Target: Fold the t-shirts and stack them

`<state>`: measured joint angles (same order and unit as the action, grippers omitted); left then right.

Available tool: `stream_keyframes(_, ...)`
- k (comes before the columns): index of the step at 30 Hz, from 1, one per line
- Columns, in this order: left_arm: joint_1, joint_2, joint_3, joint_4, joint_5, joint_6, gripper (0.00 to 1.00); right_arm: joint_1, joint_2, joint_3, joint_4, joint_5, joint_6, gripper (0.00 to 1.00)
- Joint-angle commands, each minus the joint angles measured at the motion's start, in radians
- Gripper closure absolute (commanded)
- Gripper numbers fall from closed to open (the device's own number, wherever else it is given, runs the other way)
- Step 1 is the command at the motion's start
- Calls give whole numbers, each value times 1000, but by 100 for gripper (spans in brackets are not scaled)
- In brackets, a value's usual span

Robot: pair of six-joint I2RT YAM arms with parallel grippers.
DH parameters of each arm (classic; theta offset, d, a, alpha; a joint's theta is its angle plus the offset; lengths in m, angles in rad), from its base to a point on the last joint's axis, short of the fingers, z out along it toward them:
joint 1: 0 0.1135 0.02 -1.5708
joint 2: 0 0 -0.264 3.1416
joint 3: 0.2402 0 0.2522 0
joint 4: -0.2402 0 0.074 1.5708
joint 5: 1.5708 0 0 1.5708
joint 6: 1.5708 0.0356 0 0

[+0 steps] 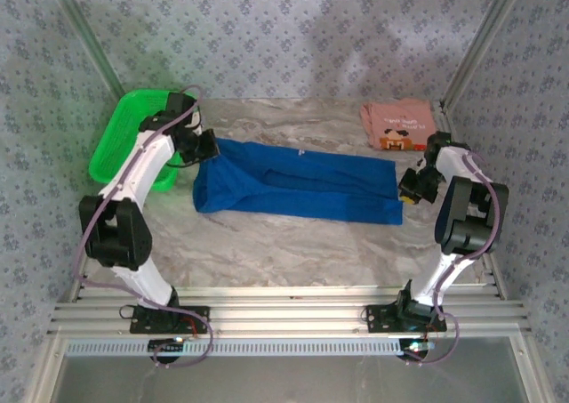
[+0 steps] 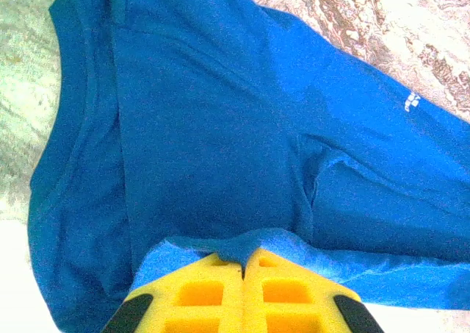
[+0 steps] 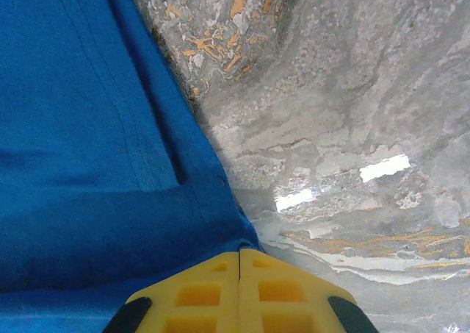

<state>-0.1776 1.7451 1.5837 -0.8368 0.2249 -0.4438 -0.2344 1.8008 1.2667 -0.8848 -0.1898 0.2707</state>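
Observation:
A royal-blue t-shirt (image 1: 293, 186) lies stretched lengthwise across the marble table, folded into a long band. My left gripper (image 1: 206, 147) is shut on its left end; in the left wrist view the yellow fingers (image 2: 243, 263) pinch a fold of blue cloth (image 2: 220, 149). At the shirt's right end my right gripper (image 1: 411, 188) is shut on the corner of the cloth (image 3: 95, 164), which disappears between the closed jaws (image 3: 240, 256). A salmon-pink t-shirt (image 1: 397, 124) with a cartoon print lies folded at the back right, apart from both grippers.
A green mesh basket (image 1: 120, 147) stands at the back left, just behind the left arm. Bare marble table (image 1: 293, 247) stretches in front of the blue shirt. Aluminium frame posts rise at both back corners.

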Motion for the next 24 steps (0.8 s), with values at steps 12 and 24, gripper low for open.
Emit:
stream_keyframes(12, 4, 140, 122, -64, -21, 112, 100, 1, 72, 73, 2, 39, -15, 100)
stream_keyframes(24, 11, 204, 205, -69, -7, 119, 100, 13, 147, 145, -13, 49, -5, 100)
